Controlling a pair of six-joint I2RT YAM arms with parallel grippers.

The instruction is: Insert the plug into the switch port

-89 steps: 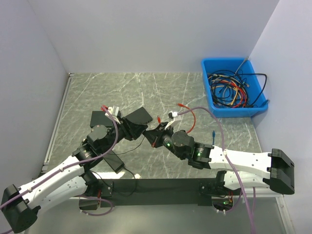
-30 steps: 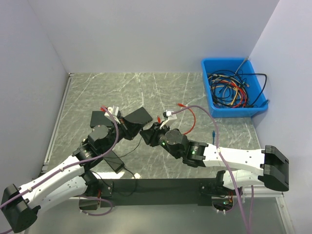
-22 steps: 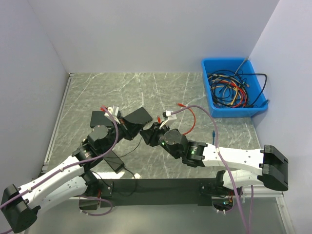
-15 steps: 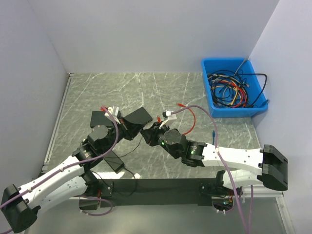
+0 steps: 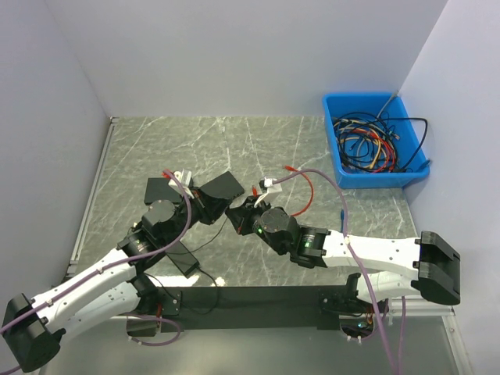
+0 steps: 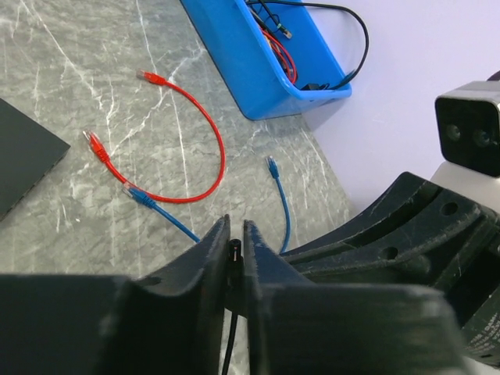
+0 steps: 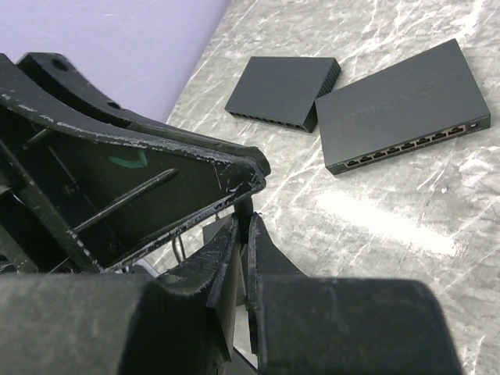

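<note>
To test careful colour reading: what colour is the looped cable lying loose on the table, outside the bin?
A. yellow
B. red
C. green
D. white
B: the left wrist view shows the looped cable is red, with a plug at each end, lying on the marble table apart from the blue bin.

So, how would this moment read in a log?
left gripper: shut on black cable | right gripper: shut on black cable | switch: ports empty
</note>
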